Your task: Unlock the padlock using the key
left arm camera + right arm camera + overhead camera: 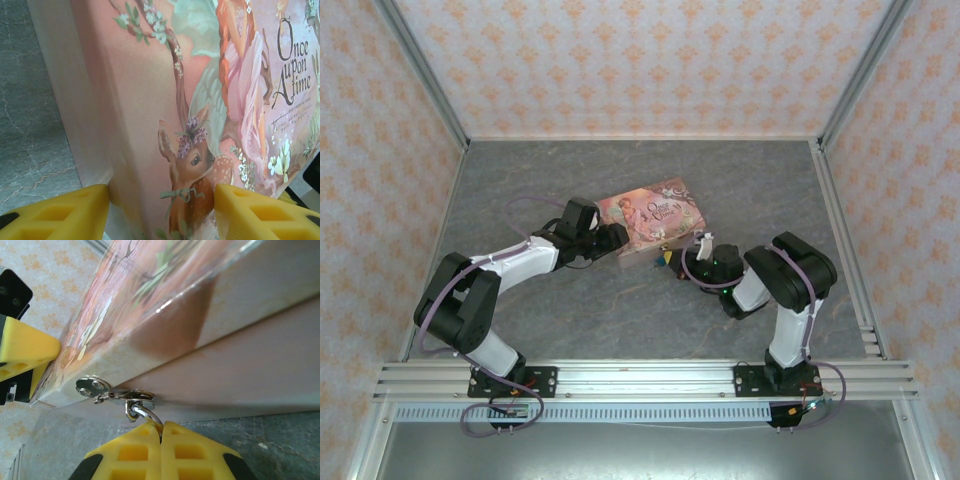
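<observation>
A robot test cell in a lab, seen from above. Two black-and-white robot arms, the left arm (pixel 470 295) and the right arm (pixel 785 290), are bolted to a slotted aluminium rail (pixel 640 378) along the near edge of a grey marbled surface (pixel 620 320). Bare aluminium posts (pixel 420 70) frame the corners. Peach wallpaper panels (pixel 650 60) with a repeating ornament close it in on three sides. Loose cables (pixel 500 415) hang beneath the rail.

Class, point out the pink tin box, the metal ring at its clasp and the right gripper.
pink tin box (pixel 150 100): left wrist view, painted lid.
metal ring (pixel 146 414): right wrist view, its bright curve.
right gripper (pixel 161 432): right wrist view, where fingertips meet.
</observation>
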`<state>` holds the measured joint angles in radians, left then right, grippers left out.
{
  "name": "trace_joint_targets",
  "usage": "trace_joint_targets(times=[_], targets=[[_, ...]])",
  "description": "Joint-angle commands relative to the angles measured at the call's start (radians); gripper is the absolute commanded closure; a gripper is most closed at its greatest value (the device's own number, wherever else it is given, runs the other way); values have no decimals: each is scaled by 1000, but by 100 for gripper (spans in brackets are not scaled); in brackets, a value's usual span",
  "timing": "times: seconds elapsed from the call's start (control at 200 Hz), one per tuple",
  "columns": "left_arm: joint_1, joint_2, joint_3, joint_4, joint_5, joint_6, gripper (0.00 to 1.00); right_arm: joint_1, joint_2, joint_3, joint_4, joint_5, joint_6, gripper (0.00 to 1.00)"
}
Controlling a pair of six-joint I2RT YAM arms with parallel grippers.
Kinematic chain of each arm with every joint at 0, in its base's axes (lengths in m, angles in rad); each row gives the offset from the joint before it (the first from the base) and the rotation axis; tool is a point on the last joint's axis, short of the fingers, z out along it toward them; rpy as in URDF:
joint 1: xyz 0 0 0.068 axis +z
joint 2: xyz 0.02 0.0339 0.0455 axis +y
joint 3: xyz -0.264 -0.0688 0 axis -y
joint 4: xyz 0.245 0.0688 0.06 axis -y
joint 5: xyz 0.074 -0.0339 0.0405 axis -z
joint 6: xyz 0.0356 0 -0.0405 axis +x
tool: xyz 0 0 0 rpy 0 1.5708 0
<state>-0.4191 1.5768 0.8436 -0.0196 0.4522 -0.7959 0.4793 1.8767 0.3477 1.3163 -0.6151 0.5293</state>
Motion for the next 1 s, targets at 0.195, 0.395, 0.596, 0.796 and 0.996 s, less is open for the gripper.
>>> trace_joint_targets(times=[0.195,0.395,0.596,0.796,0.996], targets=[[-6,27,-35,-161,-71,18,43,-22,-58,4,85,52,75,100],[-7,31,-35,-157,-70,18,43,-22,-74,14,85,56,110,100],[-7,37,-38,-148,-64,11,41,-24,-70,27,85,72,165,100],[-8,42,-46,-130,-53,-2,39,-27,-57,30,85,103,218,100],[-15,53,-49,-122,-49,-10,37,-27,-31,46,85,124,289,100]])
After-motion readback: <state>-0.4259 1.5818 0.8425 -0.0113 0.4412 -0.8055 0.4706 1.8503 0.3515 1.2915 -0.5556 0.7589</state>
